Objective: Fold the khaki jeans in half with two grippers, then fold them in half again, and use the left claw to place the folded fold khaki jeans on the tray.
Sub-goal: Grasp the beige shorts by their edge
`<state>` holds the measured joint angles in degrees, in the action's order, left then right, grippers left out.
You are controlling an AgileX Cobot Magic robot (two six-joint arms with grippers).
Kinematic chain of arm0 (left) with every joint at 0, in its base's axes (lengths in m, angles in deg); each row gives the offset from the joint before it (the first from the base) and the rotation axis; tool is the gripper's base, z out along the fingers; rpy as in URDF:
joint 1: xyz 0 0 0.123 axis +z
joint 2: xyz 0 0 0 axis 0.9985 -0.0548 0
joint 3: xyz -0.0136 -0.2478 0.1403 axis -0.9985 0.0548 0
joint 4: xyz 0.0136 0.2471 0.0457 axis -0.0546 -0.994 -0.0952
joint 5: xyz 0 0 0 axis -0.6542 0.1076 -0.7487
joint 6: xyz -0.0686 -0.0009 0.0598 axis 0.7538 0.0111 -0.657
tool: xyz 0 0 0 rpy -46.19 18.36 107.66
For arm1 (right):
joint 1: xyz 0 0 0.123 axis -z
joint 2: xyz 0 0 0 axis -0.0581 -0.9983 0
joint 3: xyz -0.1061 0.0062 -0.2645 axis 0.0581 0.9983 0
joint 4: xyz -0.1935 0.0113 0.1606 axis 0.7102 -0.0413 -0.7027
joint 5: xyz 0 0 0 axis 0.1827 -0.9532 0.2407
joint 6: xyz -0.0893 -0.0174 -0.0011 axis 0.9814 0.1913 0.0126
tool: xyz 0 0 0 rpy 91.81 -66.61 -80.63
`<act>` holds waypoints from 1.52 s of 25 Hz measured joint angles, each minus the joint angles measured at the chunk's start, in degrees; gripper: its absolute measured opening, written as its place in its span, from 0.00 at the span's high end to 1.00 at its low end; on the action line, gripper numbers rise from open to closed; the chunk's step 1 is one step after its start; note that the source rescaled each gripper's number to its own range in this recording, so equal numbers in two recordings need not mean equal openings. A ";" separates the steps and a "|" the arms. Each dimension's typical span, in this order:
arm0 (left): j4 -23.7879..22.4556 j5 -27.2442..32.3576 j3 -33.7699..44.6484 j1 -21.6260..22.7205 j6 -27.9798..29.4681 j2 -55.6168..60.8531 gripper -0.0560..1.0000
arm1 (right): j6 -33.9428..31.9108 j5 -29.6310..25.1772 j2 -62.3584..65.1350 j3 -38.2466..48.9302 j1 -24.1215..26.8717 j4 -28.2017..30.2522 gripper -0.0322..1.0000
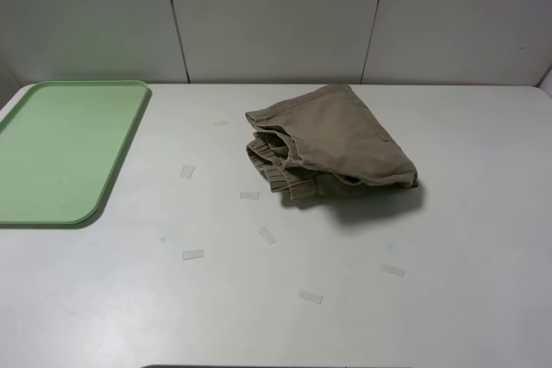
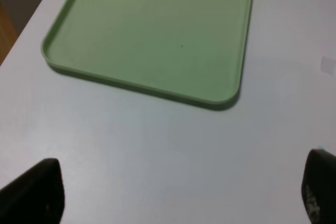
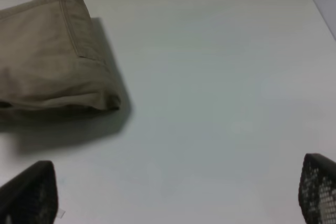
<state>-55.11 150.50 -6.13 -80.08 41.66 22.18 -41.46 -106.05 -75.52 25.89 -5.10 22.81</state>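
Note:
The khaki jeans point(image 1: 332, 142) lie in a folded heap at the middle of the white table, gathered waistband toward the front left. One folded edge of the khaki jeans point(image 3: 52, 56) fills a corner of the right wrist view. The pale-green tray point(image 1: 60, 148) rests empty at the table's left, and the tray point(image 2: 152, 35) also shows in the left wrist view. Neither arm appears in the exterior high view. My left gripper point(image 2: 181, 195) hovers over bare table short of the tray, fingers wide apart and empty. My right gripper point(image 3: 176, 192) is open too, beside the jeans without touching them.
Several small clear tape strips point(image 1: 267, 234) are stuck on the table in front of the jeans. A grey panelled wall point(image 1: 276, 15) runs behind the table. The table's right edge point(image 3: 323, 14) is near in the right wrist view.

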 joint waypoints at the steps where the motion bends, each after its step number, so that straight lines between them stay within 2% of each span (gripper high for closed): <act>1: 0.00 0.00 0.00 0.00 0.00 0.00 0.11 | 0.00 0.00 0.00 0.00 0.00 0.00 0.00; 16: 0.00 0.29 -0.54 0.00 -0.24 -2.27 0.11 | 0.00 0.00 0.00 0.00 0.00 0.00 0.00; 21: 0.00 0.39 -5.60 0.00 -2.11 -15.01 0.12 | 0.00 0.00 0.00 0.00 0.00 0.00 0.00; 27: -0.17 -0.15 -15.61 -0.22 -2.81 -34.34 0.12 | 0.00 0.00 0.00 0.00 0.00 0.00 0.00; 30: -1.11 -1.86 -19.84 -2.82 -2.81 -43.21 0.12 | 0.00 0.00 0.00 0.00 0.00 0.00 0.00; 38: -3.24 -4.27 -32.79 -16.06 -0.07 -67.32 0.12 | 0.00 0.00 0.00 0.00 0.00 -0.01 0.00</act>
<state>-58.36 146.23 -38.92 -96.14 41.60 -45.14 -41.46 -106.05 -75.52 25.89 -5.10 22.80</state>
